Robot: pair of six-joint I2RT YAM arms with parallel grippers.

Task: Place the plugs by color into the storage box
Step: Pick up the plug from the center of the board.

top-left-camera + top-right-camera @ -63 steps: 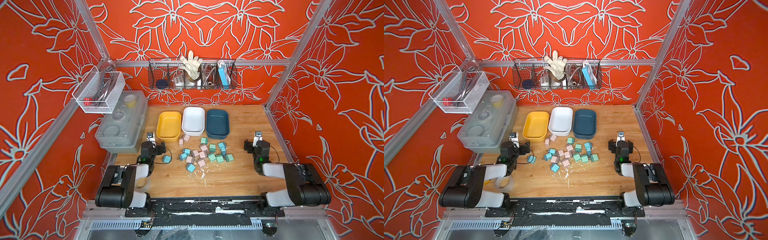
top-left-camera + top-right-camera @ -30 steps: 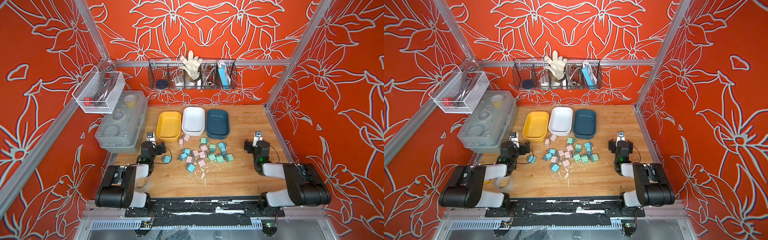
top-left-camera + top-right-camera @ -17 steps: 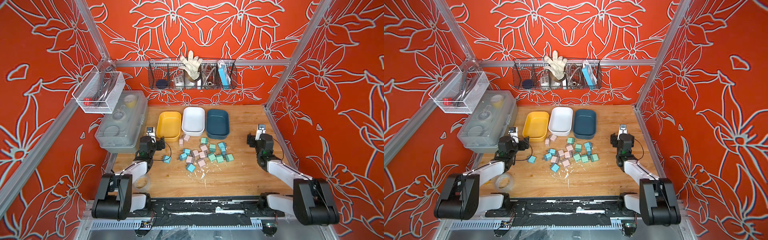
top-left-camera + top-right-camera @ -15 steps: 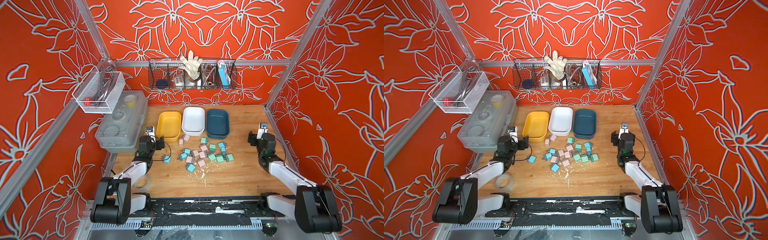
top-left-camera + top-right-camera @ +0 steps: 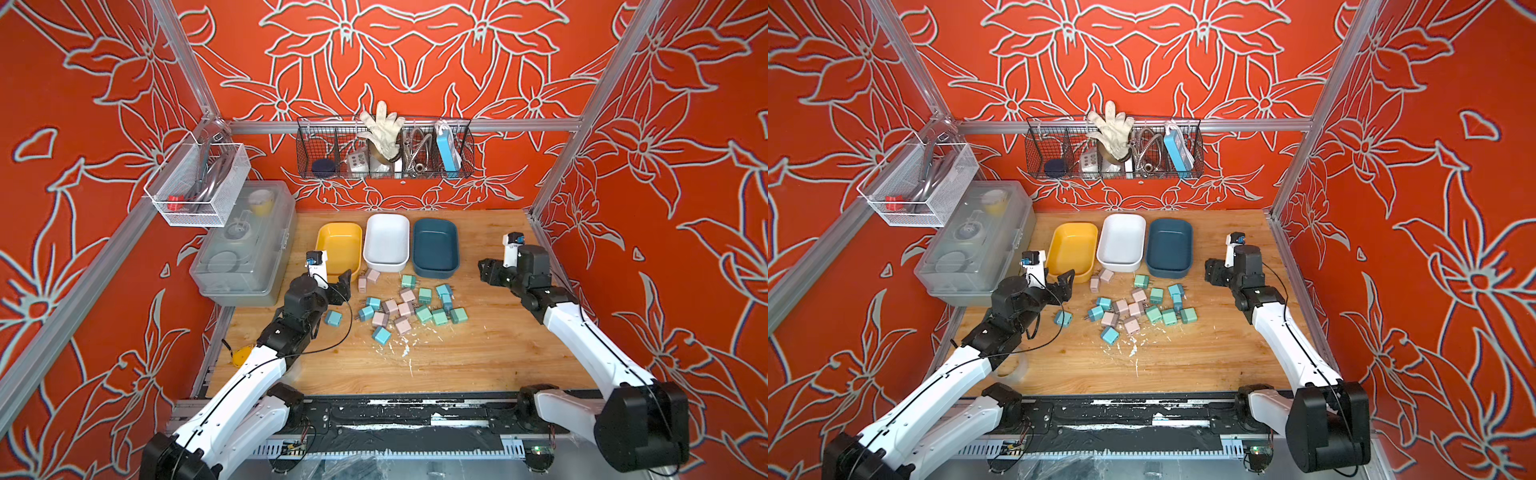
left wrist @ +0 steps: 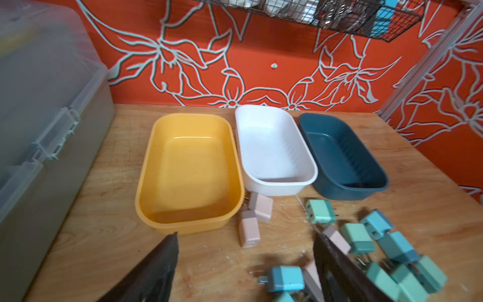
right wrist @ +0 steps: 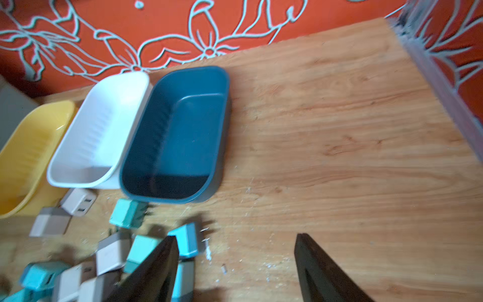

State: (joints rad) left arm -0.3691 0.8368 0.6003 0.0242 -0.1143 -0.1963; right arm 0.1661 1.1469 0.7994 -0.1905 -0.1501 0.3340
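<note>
Several plugs (image 5: 405, 309) in pale pink, light blue and mint green lie loose on the wooden table, in front of three empty storage boxes: yellow (image 5: 338, 245), white (image 5: 386, 239) and dark blue (image 5: 435, 245). One blue plug (image 5: 333, 318) lies apart, just below my left gripper (image 5: 338, 284). That gripper hovers open by the yellow box's front corner. In the left wrist view its gripper (image 6: 245, 236) frames a pink plug (image 6: 249, 231) on the table. My right gripper (image 5: 484, 272) hangs open to the right of the dark blue box, with bare wood between its fingers (image 7: 308, 251).
A clear lidded plastic bin (image 5: 245, 245) stands at the left edge beside the yellow box. Wire baskets (image 5: 384, 151) hang on the back wall and another (image 5: 197, 185) on the left frame. A tape roll (image 5: 1013, 370) lies under my left arm. White crumbs dot the wood.
Both arms have lifted from their folded pose and reached forward toward the boxes. Both grippers stay open with nothing in them. The plugs have not moved.
</note>
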